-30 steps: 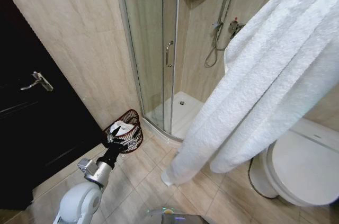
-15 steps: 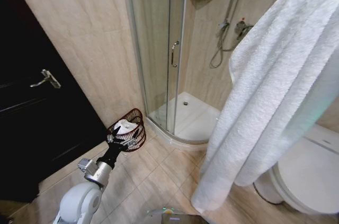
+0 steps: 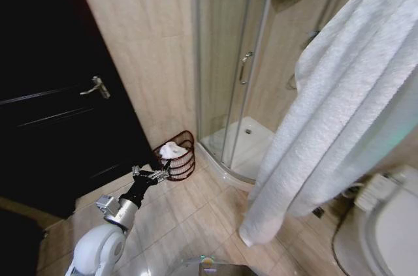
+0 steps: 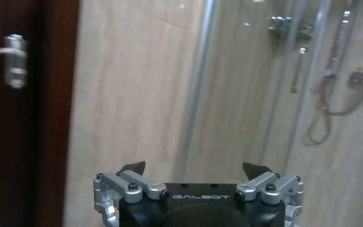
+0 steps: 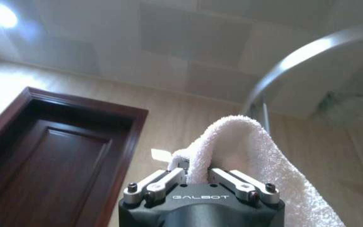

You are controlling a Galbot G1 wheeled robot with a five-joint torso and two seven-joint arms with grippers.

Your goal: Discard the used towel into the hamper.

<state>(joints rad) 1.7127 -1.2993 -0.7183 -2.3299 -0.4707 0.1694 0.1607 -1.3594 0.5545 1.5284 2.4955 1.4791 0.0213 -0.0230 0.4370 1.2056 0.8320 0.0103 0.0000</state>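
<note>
The big white towel (image 3: 339, 106) hangs from the upper right of the head view down to just above the floor tiles. In the right wrist view my right gripper (image 5: 197, 176) is held high and shut on a fold of the towel (image 5: 245, 142). The hamper (image 3: 185, 166), a small reddish-brown wire basket, stands on the floor against the wall beside the shower, with something white (image 3: 171, 150) in it. My left gripper (image 3: 151, 173) is held level well above the floor, open; the left wrist view shows that same gripper (image 4: 194, 166) with nothing between its fingers.
A dark door (image 3: 52, 113) with a metal handle (image 3: 98, 85) fills the left. The glass shower enclosure (image 3: 228, 61) with its raised tray (image 3: 245, 145) stands to the right of the hamper. A toilet (image 3: 388, 233) sits at the lower right. Open tiled floor (image 3: 189, 224) lies between.
The camera has swung left: door, hamper and shower sit further right in the picture and more of the door shows. The towel still hangs from my right gripper; the left arm holds its pose.
</note>
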